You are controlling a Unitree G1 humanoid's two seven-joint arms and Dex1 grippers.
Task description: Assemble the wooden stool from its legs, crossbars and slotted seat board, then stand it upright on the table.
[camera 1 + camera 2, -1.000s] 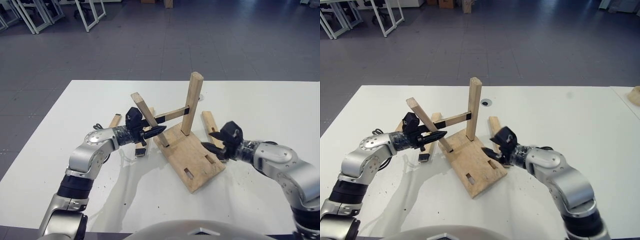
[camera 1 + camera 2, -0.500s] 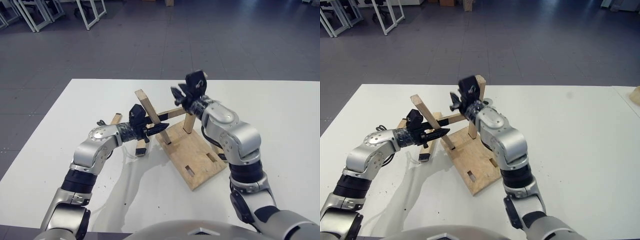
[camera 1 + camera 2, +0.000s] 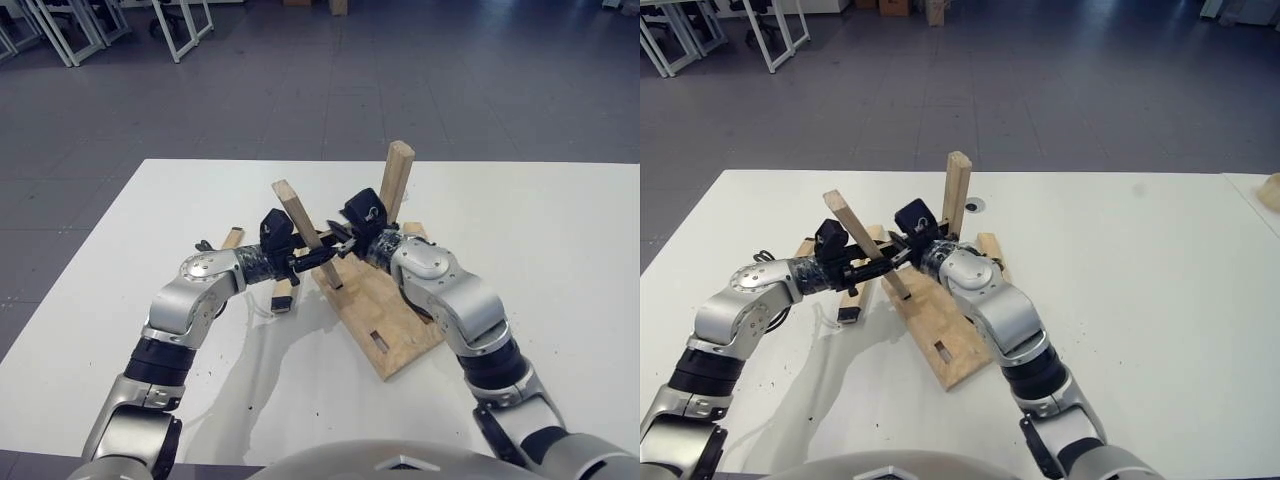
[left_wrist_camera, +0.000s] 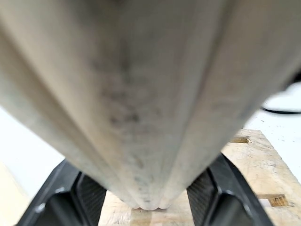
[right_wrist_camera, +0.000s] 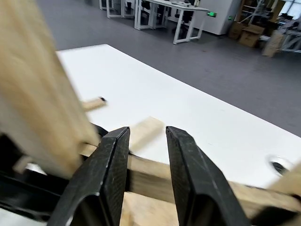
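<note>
Left hand [image 3: 303, 263] clamps one of two legs [image 3: 296, 215] on the seat board [image 3: 395, 325].

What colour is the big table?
White; the flat table top shows best in the left eye view.

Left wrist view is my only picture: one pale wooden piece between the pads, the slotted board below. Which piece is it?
Observer: It is the tilted leg. The left tool grips it above the seat board.
Operator: Where is the right tool?
Observer: The right tool is open at the crossbar, close beside the tilted leg.
Operator: Is there another leg standing?
Observer: Yes, one upright leg rises behind the right tool; its foot is hidden.
</note>
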